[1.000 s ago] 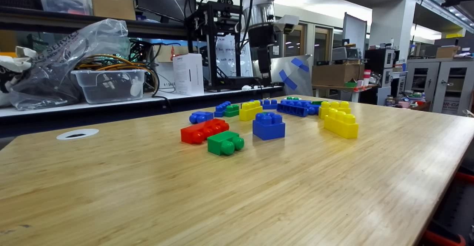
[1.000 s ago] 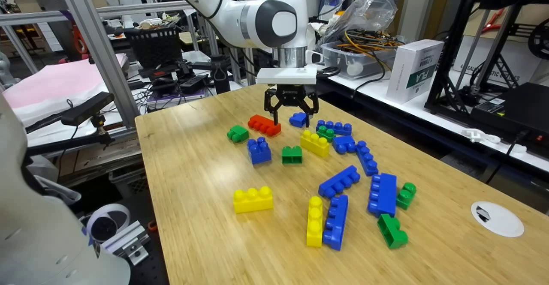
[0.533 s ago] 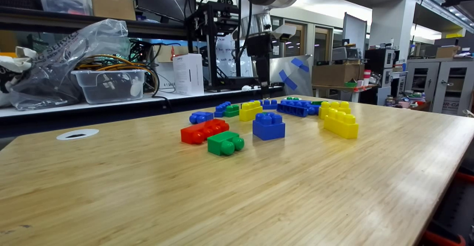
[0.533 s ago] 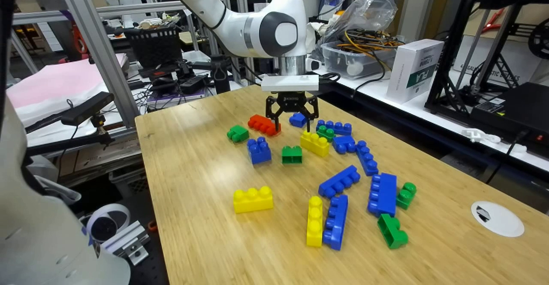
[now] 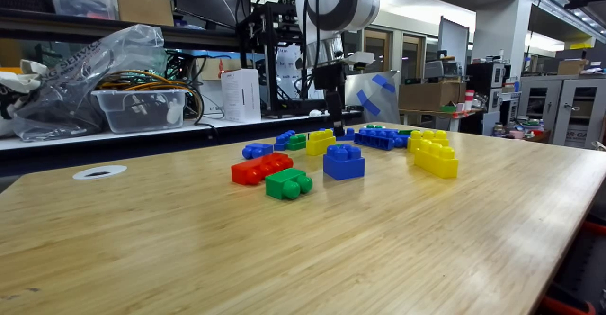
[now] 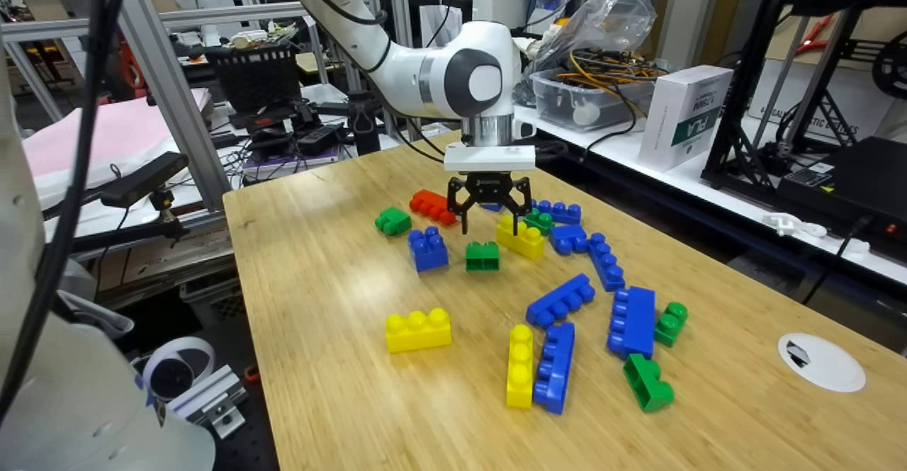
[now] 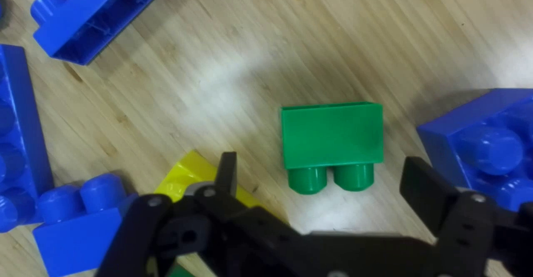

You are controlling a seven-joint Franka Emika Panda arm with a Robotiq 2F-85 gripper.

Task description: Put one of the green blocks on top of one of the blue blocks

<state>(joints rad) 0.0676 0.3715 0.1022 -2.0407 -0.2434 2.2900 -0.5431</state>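
Over on the left, a small green piece (image 6: 393, 222) lies on its side, two rounded knobs poking out sideways. Moving right, there's the blue block (image 6: 428, 253), chunky and upright, fat round studs on top, hard glossy plastic on the pale, streaky wood of the bench (image 6: 333, 329). Just past it, farther off, a long red block (image 6: 434, 207), tipped over.

And here's the green block (image 6: 482, 257), just right of the blue one, down on its side, hollow underside facing me. It lies below the claw (image 6: 489, 231) and a little nearer me! The fingers (image 7: 226, 173) stand wide apart, wider than the block; the wrist view puts it in line with the gap, slightly ahead of the tips, wood showing on both sides, so the claw stands off it.

Right again, an upright yellow block (image 6: 526, 243), one finger crossing in front of it from here. Then, nearer, a long blue brick (image 6: 640, 319) on its side, and at the right end a flat, round white disc (image 6: 825, 365).
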